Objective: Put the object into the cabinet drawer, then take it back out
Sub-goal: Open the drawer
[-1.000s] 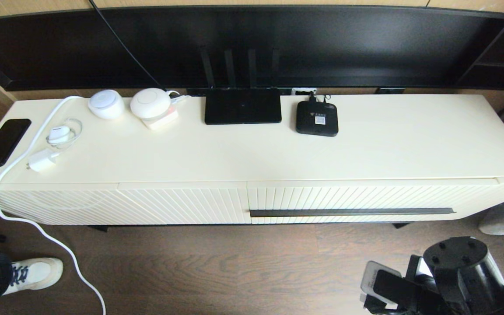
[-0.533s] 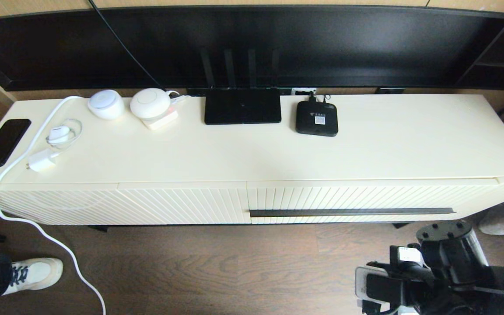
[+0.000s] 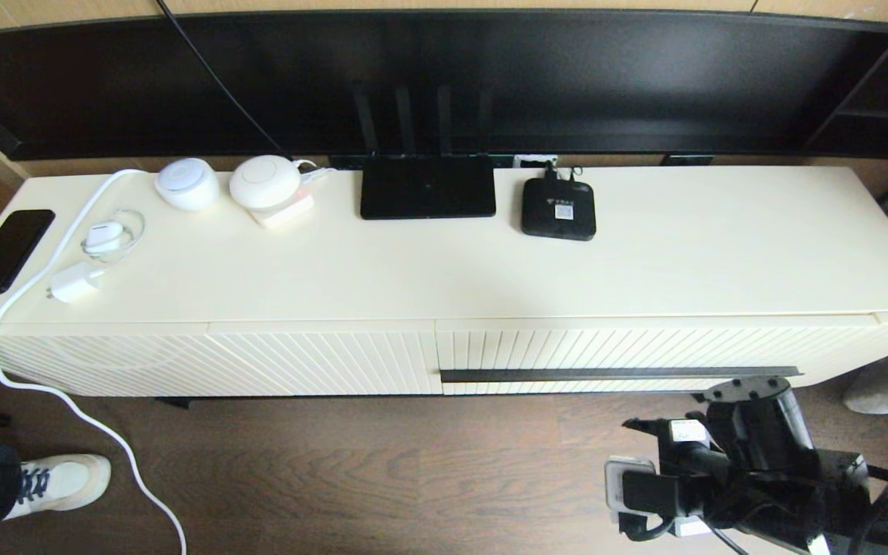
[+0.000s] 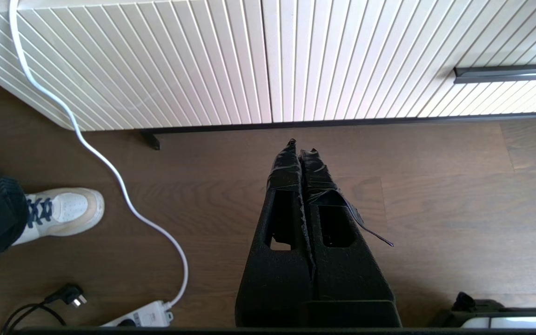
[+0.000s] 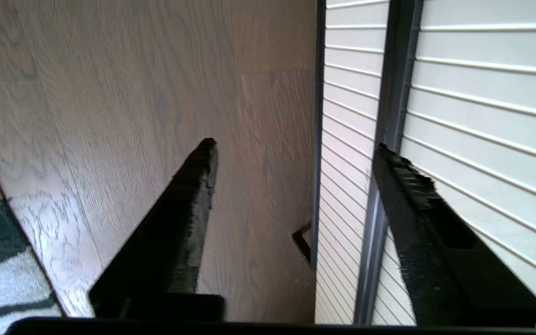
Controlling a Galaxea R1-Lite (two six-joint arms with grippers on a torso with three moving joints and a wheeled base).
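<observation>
The black organiser box is out of view. The cabinet drawer [image 3: 644, 345] is closed, its cream ribbed front carrying the long dark handle bar [image 3: 620, 374]. My right arm [image 3: 752, 447] hangs low in front of the handle's right end. In the right wrist view my right gripper [image 5: 296, 145] is open, one finger [image 5: 407, 186] lying over the handle bar [image 5: 391, 93] and the other over the wooden floor. Nothing is between them. My left gripper [image 4: 301, 146] is shut and empty above the floor, in front of the ribbed front without a handle.
On the cabinet top sit a flat black router [image 3: 427, 186], a small black device [image 3: 558, 210], two white round gadgets [image 3: 264, 182], a phone [image 3: 6, 250] and a charger [image 3: 74, 283]. A white cable [image 3: 51, 389] trails to the floor near a person's shoe [image 3: 58, 482].
My right arm has moved from the bottom right corner left and forward, up to the drawer's handle bar. The drawer stays closed.
</observation>
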